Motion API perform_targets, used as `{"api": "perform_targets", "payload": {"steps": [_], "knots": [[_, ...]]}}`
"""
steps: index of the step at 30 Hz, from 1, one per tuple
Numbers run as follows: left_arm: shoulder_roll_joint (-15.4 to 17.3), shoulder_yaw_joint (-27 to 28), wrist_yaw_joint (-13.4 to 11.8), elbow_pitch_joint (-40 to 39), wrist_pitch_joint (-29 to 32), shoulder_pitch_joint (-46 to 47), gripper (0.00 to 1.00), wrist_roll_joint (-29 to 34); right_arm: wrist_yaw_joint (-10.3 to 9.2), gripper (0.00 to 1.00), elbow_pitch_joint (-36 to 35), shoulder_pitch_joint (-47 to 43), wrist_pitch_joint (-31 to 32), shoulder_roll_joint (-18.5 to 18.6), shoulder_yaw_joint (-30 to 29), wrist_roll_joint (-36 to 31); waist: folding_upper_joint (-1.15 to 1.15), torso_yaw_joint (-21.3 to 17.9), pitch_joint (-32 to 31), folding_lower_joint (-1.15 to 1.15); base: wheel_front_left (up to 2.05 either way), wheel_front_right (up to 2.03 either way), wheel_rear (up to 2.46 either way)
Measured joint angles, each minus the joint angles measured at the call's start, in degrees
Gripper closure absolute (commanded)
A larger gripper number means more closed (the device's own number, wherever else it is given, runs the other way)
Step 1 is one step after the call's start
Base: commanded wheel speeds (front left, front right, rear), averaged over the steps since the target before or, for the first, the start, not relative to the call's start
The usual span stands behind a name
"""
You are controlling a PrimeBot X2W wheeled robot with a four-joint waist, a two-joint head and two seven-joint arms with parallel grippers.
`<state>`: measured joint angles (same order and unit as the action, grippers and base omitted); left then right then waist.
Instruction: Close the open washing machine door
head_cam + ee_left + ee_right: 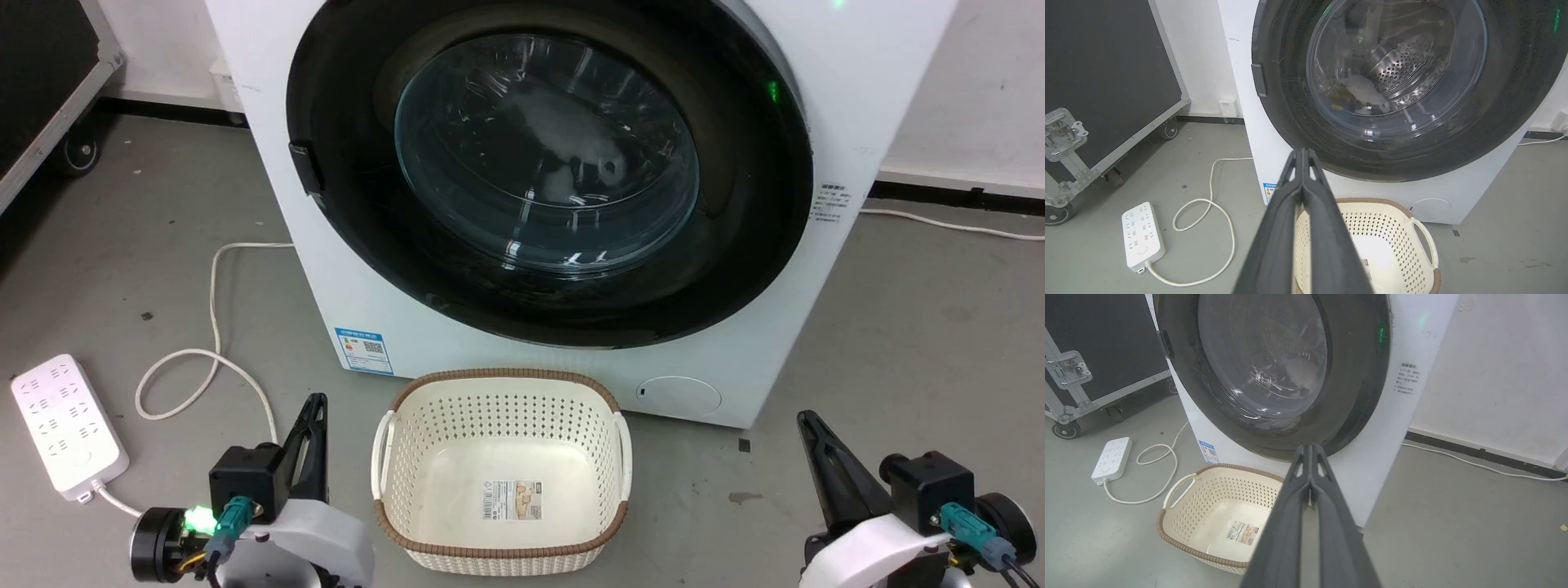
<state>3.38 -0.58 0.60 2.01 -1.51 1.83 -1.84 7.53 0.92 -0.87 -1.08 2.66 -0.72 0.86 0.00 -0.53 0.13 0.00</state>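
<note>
The washing machine [735,359] [1241,81] [1396,428] is a big white box straight ahead. Its round glossy black door [547,171] [1412,90] [1274,371] lies flat against the machine's front, with the clear glass bowl at its centre and pale laundry behind the glass. A small black handle sits on the door's left edge. My left gripper [314,402] [1303,152] is shut and empty, low at the left, well short of the machine. My right gripper [804,418] [1310,448] is shut and empty, low at the right.
A cream perforated basket [408,408] [1421,228] [1180,490] with a brown rim stands on the floor right before the machine, between my grippers. A white power strip [65,425] [1141,234] and its looping cable lie at the left. A black wheeled case [1106,73] stands far left.
</note>
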Motion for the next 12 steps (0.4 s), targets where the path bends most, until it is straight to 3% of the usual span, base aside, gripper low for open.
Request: {"api": "perform_targets", "payload": {"steps": [12], "knots": [[-0.4,0.3,-0.4,-1.5,1.3,-0.8,1.00,1.4,0.00,1.00,-0.5,0.0,0.9,0.0,0.6,-0.4,0.00,0.5,-0.1,0.00,0.00,0.00,0.00]]}}
